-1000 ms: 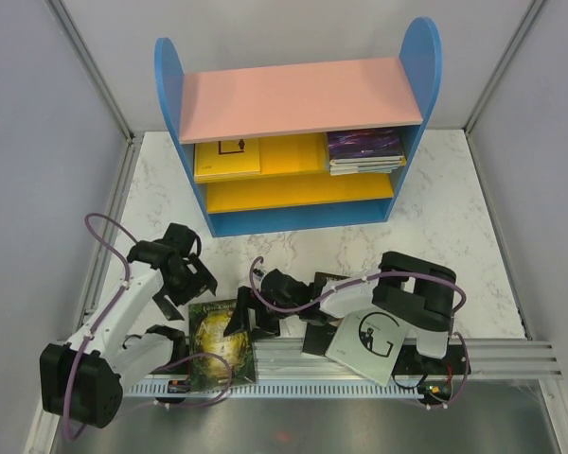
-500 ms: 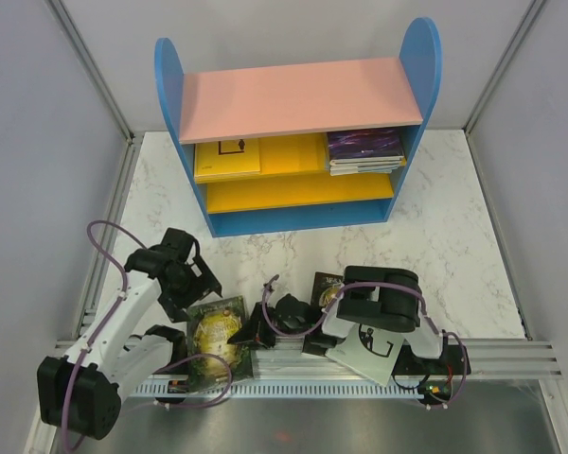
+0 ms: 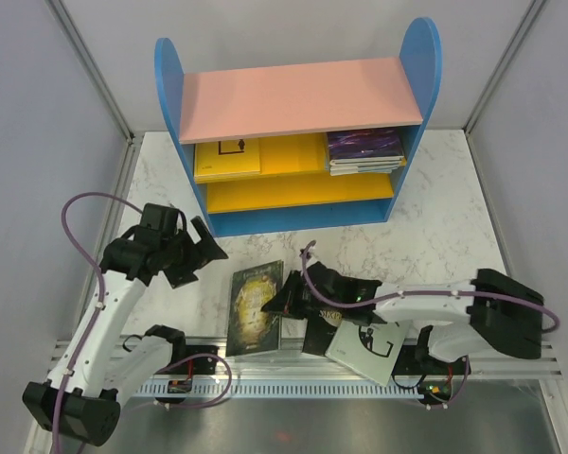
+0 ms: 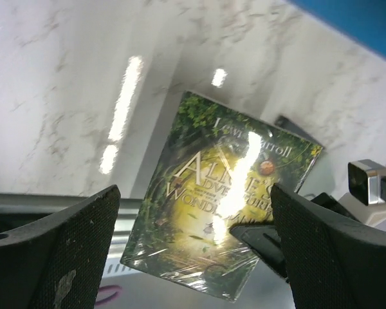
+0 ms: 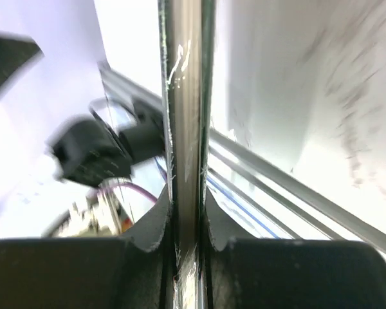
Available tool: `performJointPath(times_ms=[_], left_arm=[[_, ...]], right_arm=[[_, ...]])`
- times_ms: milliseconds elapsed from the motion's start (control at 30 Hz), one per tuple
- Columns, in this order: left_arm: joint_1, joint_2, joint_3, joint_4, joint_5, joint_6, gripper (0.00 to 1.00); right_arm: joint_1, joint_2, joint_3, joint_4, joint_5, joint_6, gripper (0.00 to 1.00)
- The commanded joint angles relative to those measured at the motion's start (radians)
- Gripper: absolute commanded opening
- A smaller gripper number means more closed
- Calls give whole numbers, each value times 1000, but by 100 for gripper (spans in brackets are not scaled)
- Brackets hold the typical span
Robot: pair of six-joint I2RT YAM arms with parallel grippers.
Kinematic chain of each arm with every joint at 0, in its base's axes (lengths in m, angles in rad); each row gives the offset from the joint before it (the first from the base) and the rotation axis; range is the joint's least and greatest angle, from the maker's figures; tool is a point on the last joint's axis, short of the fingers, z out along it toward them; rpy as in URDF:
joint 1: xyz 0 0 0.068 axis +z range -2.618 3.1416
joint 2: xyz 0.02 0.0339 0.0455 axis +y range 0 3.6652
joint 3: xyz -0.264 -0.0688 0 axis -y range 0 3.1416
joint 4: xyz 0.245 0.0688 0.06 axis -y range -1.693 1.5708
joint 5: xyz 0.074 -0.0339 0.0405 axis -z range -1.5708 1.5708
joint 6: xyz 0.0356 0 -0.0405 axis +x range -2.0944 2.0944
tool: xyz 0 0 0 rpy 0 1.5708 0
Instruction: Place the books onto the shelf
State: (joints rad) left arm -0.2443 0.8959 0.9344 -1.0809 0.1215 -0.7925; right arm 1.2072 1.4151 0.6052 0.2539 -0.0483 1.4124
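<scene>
Gripping green-gold book (image 3: 254,309) by long edge: right gripper (image 3: 284,301) clamped on it, book at bench (image 3: 435,236) near edge, left of centre. Left gripper (image 3: 201,252) wide open, above bench, holding nothing.

Top view: the pink top board (image 3: 298,95) hides the rear of the upper shelf (image 3: 298,151). The yellow book (image 3: 227,158) and the stacked books (image 3: 364,151) show front parts only, titles too small to read. The black book (image 3: 317,333) is largely covered by the right arm (image 3: 426,305) and the grey "G" book (image 3: 369,345).

Right wrist view: surroundings blurred. The green book (image 5: 183,129) is seen edge-on only, cover unseen.

Left wrist view: the middle of its right edge is hidden behind the right claw (image 4: 254,233).
</scene>
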Motion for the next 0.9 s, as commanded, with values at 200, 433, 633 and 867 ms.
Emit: performJointPath(times_ms=[200, 433, 633, 867], left_arm=[[-3, -169, -9, 324, 404, 9, 100], [-3, -282, -146, 476, 543, -97, 100], [-3, -298, -233, 612, 605, -167, 98], [-3, -348, -466, 1151, 822, -516, 80]], right_arm=[[-190, -314, 261, -445, 82, -145, 0], [-238, -358, 409, -466, 21, -159, 0], [-264, -395, 375, -333, -62, -122, 0], [-274, -413, 237, -50, -136, -52, 0]])
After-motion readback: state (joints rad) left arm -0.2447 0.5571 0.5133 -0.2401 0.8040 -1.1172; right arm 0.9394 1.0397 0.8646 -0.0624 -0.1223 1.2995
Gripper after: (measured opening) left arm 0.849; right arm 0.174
